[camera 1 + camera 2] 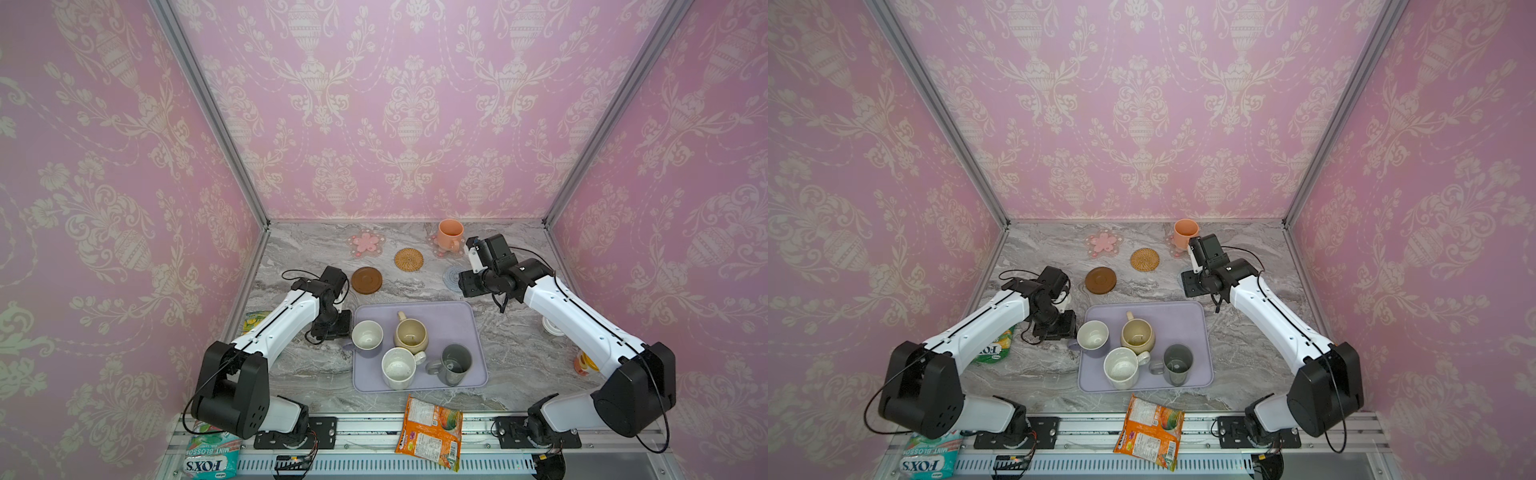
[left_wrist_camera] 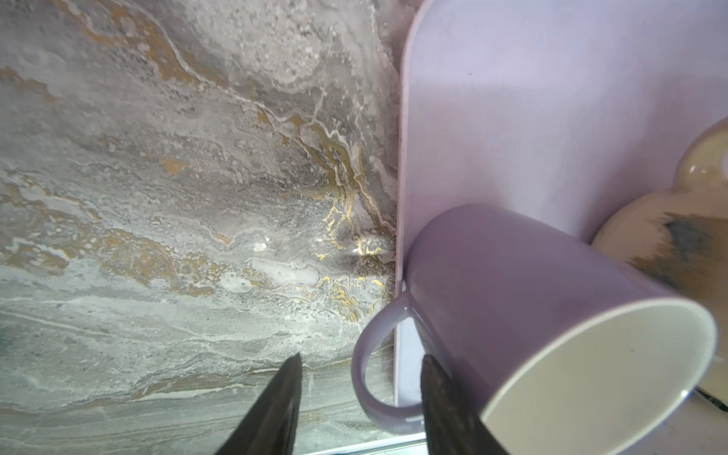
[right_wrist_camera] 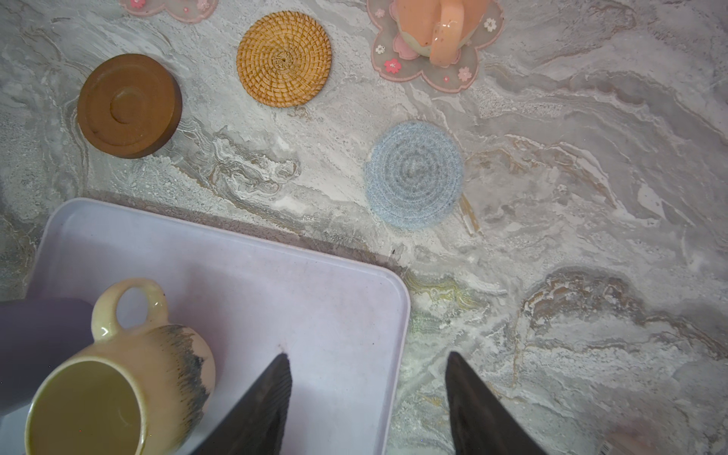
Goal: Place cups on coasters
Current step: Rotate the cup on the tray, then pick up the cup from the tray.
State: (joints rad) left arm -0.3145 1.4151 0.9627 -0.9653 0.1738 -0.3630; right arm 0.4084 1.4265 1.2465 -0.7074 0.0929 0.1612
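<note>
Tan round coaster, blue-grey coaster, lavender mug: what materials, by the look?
Tan coaster: woven rattan or cane, matte; spiral weave shows. Blue-grey coaster: probably coiled cotton cord, fuzzy surface. Lavender mug: likely glazed ceramic; smooth, sheen on handle, white inside.

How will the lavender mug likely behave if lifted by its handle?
The lavender mug looks glazed: probably rigid, perhaps slippery. Held by its side handle, it may tilt. The beige mug stands close; a swing could knock it.
</note>
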